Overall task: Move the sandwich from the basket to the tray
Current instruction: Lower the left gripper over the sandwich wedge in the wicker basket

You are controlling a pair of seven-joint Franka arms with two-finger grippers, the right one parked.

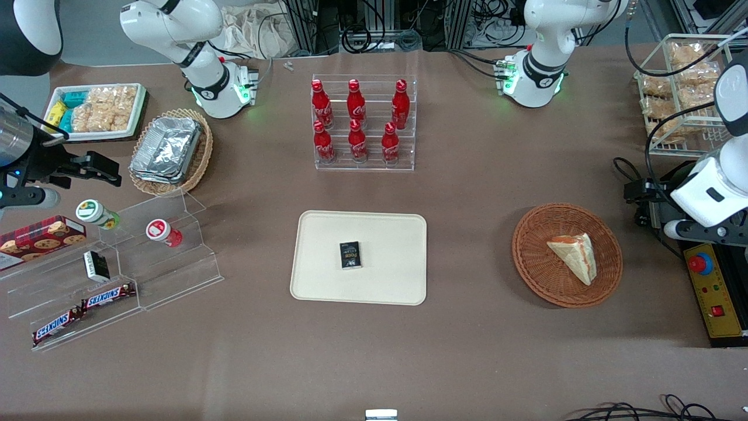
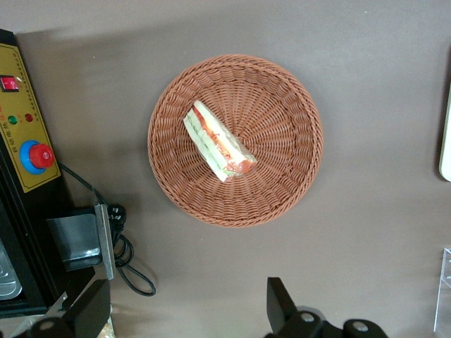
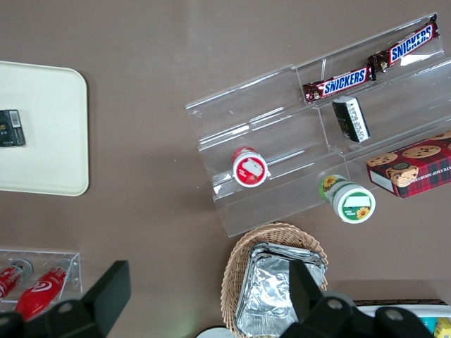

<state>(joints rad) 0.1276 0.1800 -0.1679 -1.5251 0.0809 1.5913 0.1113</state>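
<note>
The sandwich (image 1: 575,252), a pale bread wedge with red and green filling, lies in the round reddish-brown wicker basket (image 1: 529,257). In the left wrist view the sandwich (image 2: 218,143) lies near the basket's (image 2: 282,141) middle. The cream tray (image 1: 327,275) lies at the table's middle, toward the parked arm's end from the basket, with a small black packet (image 1: 350,255) on it. My left gripper (image 1: 641,204) is raised beside the basket, toward the working arm's end and apart from it. Its fingers (image 2: 282,310) stand wide open and empty around my gripper's midpoint (image 2: 187,313).
A yellow control box with a red button (image 1: 710,286) sits beside the basket, with cables (image 2: 127,260) near it. A wire rack of bagged snacks (image 1: 684,88) and a rack of red bottles (image 1: 362,123) stand farther back. An acrylic step shelf (image 1: 117,263) holds snacks.
</note>
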